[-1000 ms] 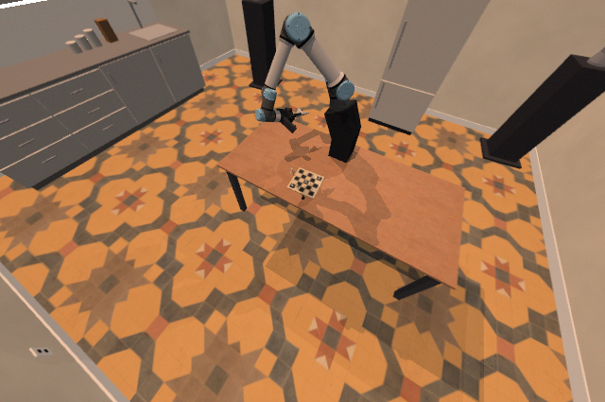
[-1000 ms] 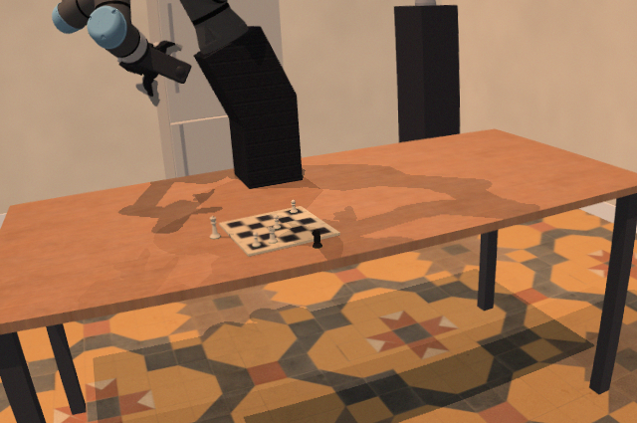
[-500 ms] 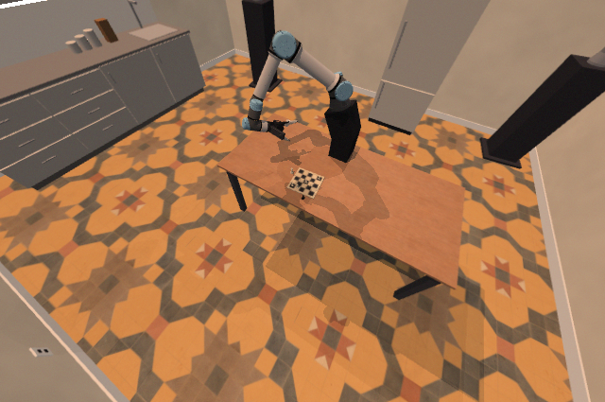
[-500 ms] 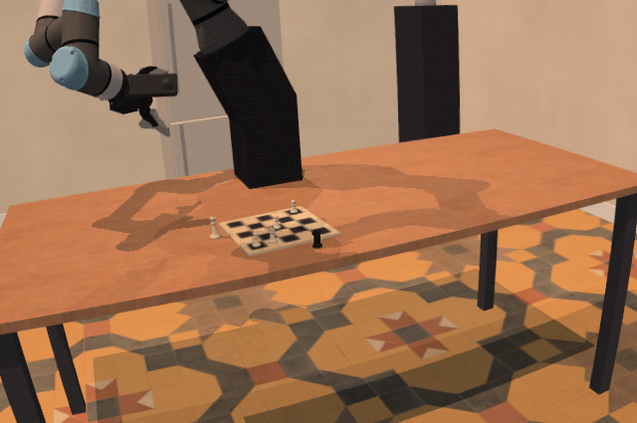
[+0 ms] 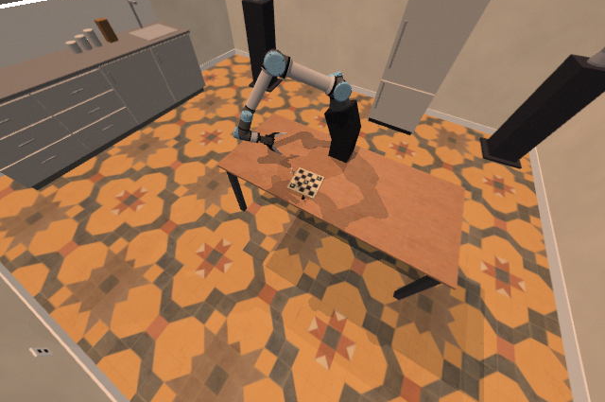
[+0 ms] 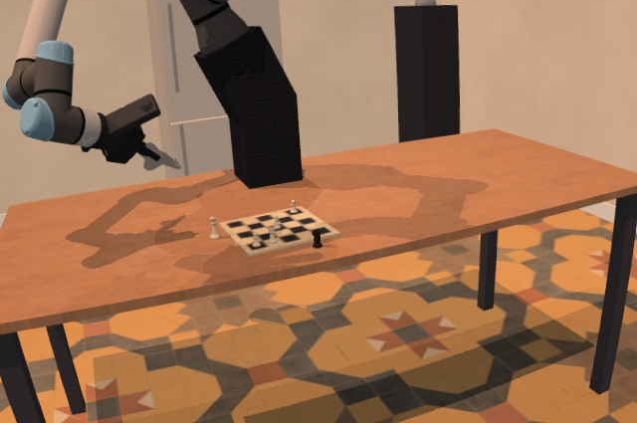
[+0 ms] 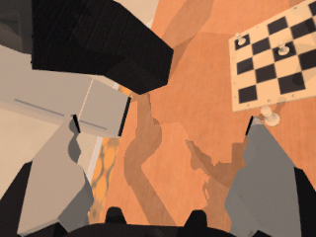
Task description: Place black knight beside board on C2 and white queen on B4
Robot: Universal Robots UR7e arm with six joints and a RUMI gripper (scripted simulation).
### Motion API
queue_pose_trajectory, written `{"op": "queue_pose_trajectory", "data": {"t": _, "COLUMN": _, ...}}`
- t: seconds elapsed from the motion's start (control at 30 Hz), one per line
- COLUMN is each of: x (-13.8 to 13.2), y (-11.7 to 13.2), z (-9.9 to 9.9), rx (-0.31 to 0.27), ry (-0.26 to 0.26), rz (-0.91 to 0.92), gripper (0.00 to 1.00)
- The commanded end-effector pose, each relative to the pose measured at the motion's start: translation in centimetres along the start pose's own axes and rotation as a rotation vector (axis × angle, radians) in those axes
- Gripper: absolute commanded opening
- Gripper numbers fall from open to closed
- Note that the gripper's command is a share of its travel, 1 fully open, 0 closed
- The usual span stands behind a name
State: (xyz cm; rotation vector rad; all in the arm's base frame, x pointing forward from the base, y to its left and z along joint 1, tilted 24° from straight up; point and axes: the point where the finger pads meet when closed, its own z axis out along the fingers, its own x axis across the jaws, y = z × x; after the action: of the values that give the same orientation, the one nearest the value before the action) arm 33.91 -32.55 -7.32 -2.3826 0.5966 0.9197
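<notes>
A: Nearest, exterior view?
B: Black knight (image 5: 302, 198) (image 6: 317, 240), upright on the table (image 5: 415, 201) (image 6: 401, 150) (image 7: 197, 89), just beside the board (image 5: 311, 195) (image 6: 249, 254) (image 7: 237, 108).
A: Beyond?
B: White queen (image 5: 292, 171) (image 6: 214, 229) (image 7: 271, 117), upright off another edge. Farther, above: gripper (image 5: 282, 143) (image 6: 168, 161) (image 7: 161, 117), spread wide, grasping nothing.
A: Step?
B: Probably the first pick; neither piece placed. Next: centre over one piece, point straight down, descend.
</notes>
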Motion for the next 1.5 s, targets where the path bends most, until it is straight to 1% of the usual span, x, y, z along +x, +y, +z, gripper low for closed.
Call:
{"op": "queue_pose_trajectory", "data": {"t": 0.0, "x": 3.1, "y": 0.6, "z": -0.9, "rx": 0.066, "ry": 0.028, "rz": -0.148, "gripper": 1.0}}
{"op": "queue_pose_trajectory", "data": {"t": 0.2, "x": 7.8, "y": 1.9, "z": -1.9, "rx": 0.14, "ry": 0.111, "rz": -0.37, "gripper": 1.0}}
{"op": "queue_pose_trajectory", "data": {"t": 0.4, "x": 11.8, "y": 3.1, "z": -2.6, "rx": 0.188, "ry": 0.198, "rz": -0.559, "gripper": 1.0}}
{"op": "queue_pose_trajectory", "data": {"t": 0.47, "x": 11.8, "y": 3.1, "z": -2.6, "rx": 0.188, "ry": 0.198, "rz": -0.559, "gripper": 1.0}}
{"op": "queue_pose_trajectory", "data": {"t": 0.67, "x": 14.8, "y": 4.1, "z": -2.9, "rx": 0.215, "ry": 0.276, "rz": -0.707, "gripper": 1.0}}
{"op": "queue_pose_trajectory", "data": {"t": 0.87, "x": 17.0, "y": 4.8, "z": -3.1, "rx": 0.227, "ry": 0.335, "rz": -0.811, "gripper": 1.0}}
{"op": "queue_pose_trajectory", "data": {"t": 0.97, "x": 17.7, "y": 5.1, "z": -3.1, "rx": 0.23, "ry": 0.357, "rz": -0.846, "gripper": 1.0}}
{"op": "queue_pose_trajectory", "data": {"t": 1.03, "x": 17.7, "y": 5.1, "z": -3.1, "rx": 0.23, "ry": 0.357, "rz": -0.846, "gripper": 1.0}}
{"op": "queue_pose_trajectory", "data": {"t": 1.2, "x": 18.4, "y": 5.4, "z": -3.1, "rx": 0.232, "ry": 0.379, "rz": -0.883, "gripper": 1.0}}
{"op": "queue_pose_trajectory", "data": {"t": 1.47, "x": 18.8, "y": 5.5, "z": -3.1, "rx": 0.233, "ry": 0.39, "rz": -0.901, "gripper": 1.0}}
